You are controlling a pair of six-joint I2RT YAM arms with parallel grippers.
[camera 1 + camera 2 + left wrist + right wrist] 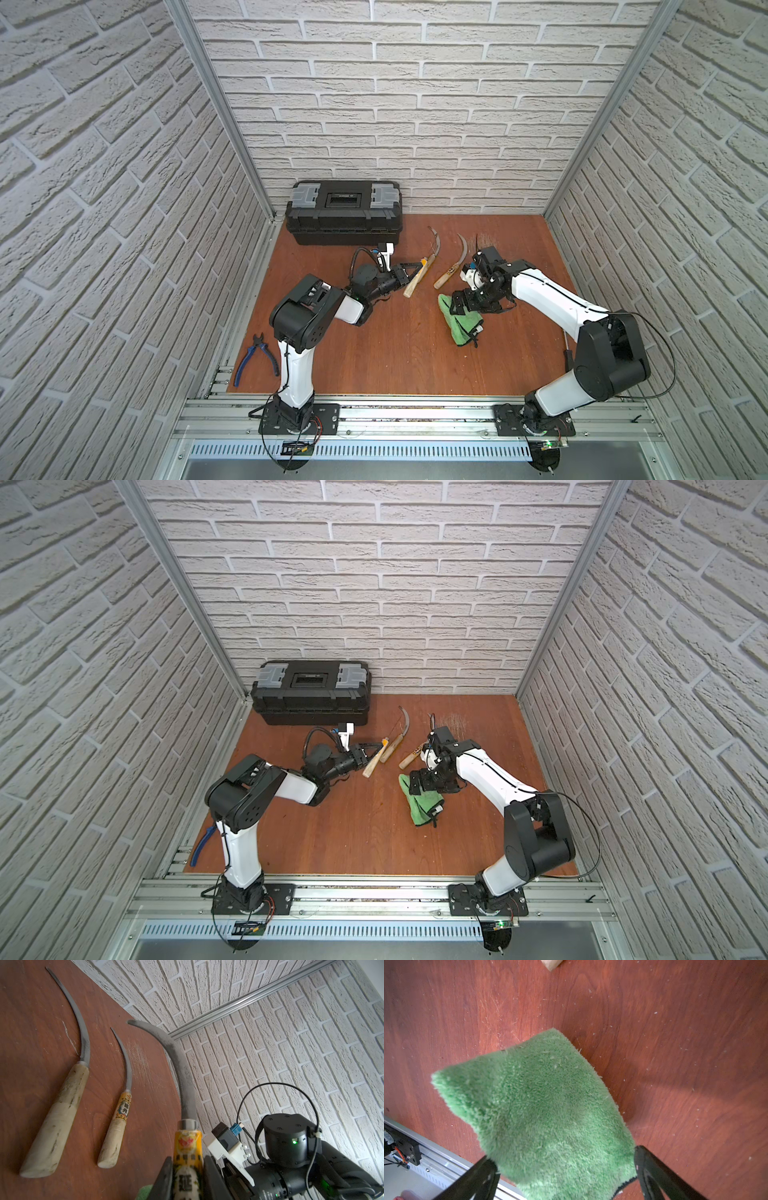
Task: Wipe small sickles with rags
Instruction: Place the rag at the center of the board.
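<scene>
Left pincer (188, 1180): pressed together on the yellow-labelled pale wooden handle of a small sickle with curved grey metal blade (184, 1076); blade raised, seen against the brick wall (291, 1043). Just beside, flat on the reddish-brown wooden table (374, 353), 2 more: a larger sickle with plain pale handle (58, 1118) and a slimmer sickle with dark printed label (119, 1124), side by side, not touching. Right pincer (564, 1167): spread wide, 1 finger either side of 1 end of a green fluffy microfibre cloth (542, 1095); cloth near the 2 lying sickles, black strap (473, 338) at its far end. Further out: black plastic toolbox with grey latches (343, 212) at the back wall; blue-handled pliers (253, 361) at the table's left edge.
</scene>
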